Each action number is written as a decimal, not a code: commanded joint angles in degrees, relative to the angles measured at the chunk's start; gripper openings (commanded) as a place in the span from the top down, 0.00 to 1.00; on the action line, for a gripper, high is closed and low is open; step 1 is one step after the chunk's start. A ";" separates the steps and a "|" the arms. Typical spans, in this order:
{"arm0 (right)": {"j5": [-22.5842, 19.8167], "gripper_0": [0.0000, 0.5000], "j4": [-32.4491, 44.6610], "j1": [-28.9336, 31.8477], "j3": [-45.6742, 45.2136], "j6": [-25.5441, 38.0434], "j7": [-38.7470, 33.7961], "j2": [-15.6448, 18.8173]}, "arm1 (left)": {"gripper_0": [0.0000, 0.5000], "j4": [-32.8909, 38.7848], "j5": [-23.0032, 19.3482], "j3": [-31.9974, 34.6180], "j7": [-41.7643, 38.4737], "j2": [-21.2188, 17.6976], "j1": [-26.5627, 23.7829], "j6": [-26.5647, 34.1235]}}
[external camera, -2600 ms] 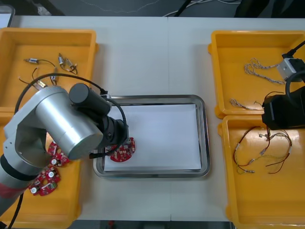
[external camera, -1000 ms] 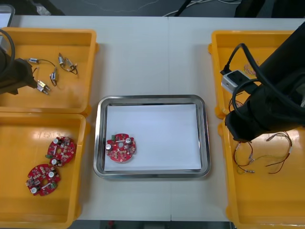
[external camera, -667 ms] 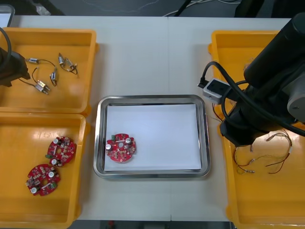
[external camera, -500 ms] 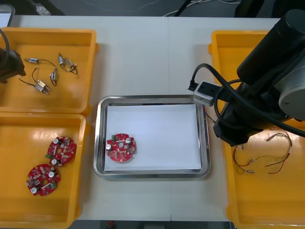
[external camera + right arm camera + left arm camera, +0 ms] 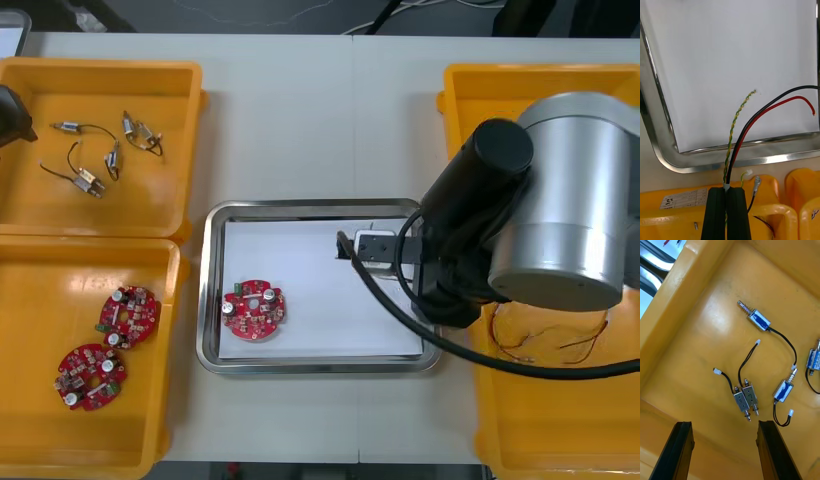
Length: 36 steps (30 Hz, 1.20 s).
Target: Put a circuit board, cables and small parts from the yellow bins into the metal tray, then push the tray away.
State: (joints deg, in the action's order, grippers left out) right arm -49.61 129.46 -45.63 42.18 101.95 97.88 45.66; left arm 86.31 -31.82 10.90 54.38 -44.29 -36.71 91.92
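Black fingers (image 5: 717,213) pinch close together on the right claw (image 5: 726,190), and between them sits a bunch of cables (image 5: 752,122): one black, one red, one twisted yellow-and-green strand. That claw is gripping the cables. Their free ends reach out past the fingertips, over the shiny rim of the metal tray (image 5: 662,157) and above its white inside, close to a corner; whether they touch the lining I cannot tell. From the front, the right arm (image 5: 560,200) leans over the tray's right side, and a round red circuit board (image 5: 253,309) lies inside, near the tray's left rim. Over at the far left, the left claw (image 5: 724,423) hangs with its fingers spread wide, holding nothing, above small metal parts (image 5: 746,400) with thin black leads, scattered on the floor of a yellow bin (image 5: 685,352). Two more boards (image 5: 128,315) lie in the near left bin (image 5: 40,440), both on its yellow floor.
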 commanded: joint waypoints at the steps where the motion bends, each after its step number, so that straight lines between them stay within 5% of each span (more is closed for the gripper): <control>1: 2.32 1.00 -0.61 -1.83 3.96 -1.84 0.74 -2.41 | 0.00 0.53 -0.87 1.67 -4.72 -0.18 -2.58 -0.61; 18: 12.17 1.00 -9.84 -1.83 17.49 -10.28 0.12 -9.45 | 0.00 -4.92 1.94 0.70 -4.19 3.69 -3.02 -9.75; 36: 13.22 1.00 -18.63 -1.83 20.04 -14.85 0.56 -13.66 | 0.00 -10.19 9.41 -2.81 -2.87 4.04 -3.02 -16.43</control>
State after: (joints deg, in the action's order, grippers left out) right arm -36.93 110.67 -45.70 61.06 87.84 97.88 33.64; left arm 76.46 -23.43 9.07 53.58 -40.60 -37.08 76.50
